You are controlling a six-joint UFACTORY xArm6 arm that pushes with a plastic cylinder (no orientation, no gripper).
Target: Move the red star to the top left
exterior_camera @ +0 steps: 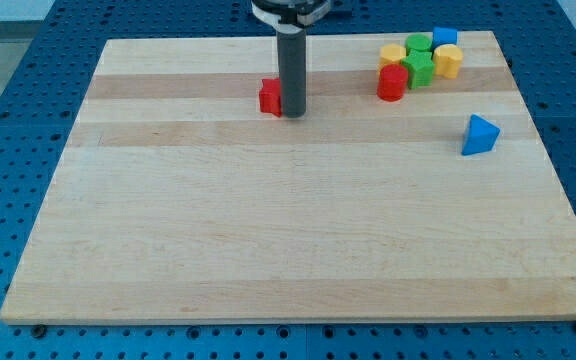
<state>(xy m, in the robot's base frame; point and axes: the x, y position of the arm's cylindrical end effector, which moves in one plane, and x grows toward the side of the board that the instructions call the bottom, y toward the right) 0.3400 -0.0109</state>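
Pale wooden board (298,250), striped in lighter and darker planks, resting on a blue perforated bench top (28,90) and filling most of the view.

Dark straight rod (291,65) dropping from the view's top, a little left of the board's middle line, under a white and black mount at the very top edge. No pincer on this arm at all, so no wide, narrow or holding state to tell; only my tip (292,114), set down on the board near its far edge.

Cluster of six blocks toward the board's far right corner, packed close and mostly touching: red cylinder (391,84) at the cluster's near left; green block (419,68), star-like, in the middle; second green block (419,43) behind it; yellow block (393,54) at the far left of the cluster; yellow cylinder-like block (449,61) at the right; blue block (444,37) closest to the far edge.

Blue triangular block (479,135) alone, nearer the right edge, apart from the cluster and closer to the viewer.

Red star (271,97) touching the left side of the rod just above my tip, partly hidden by it, near the far edge and about midway along it, well short of the far left corner.
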